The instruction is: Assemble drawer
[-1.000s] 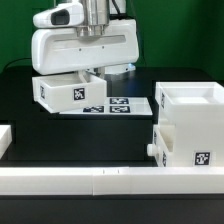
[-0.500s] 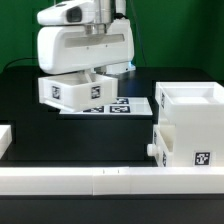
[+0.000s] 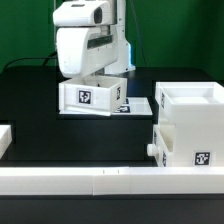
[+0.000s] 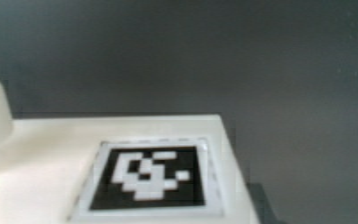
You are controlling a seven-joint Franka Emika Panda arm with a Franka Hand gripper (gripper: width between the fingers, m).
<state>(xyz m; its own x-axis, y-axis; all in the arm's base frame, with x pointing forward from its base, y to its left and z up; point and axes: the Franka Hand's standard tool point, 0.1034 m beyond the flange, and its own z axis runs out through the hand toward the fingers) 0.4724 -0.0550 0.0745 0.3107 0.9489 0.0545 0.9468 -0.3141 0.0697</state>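
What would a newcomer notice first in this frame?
The big white gripper dominates the upper middle of the exterior view, carrying a tagged white drawer tray above the marker board. At the exterior view's right stands the tall drawer housing, behind the white border rail.

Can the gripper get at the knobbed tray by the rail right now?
Probably not yet: the gripper already seems shut on another tray, lifted over the marker board. The knobbed tray is unobstructed, beside the rail, under the housing.
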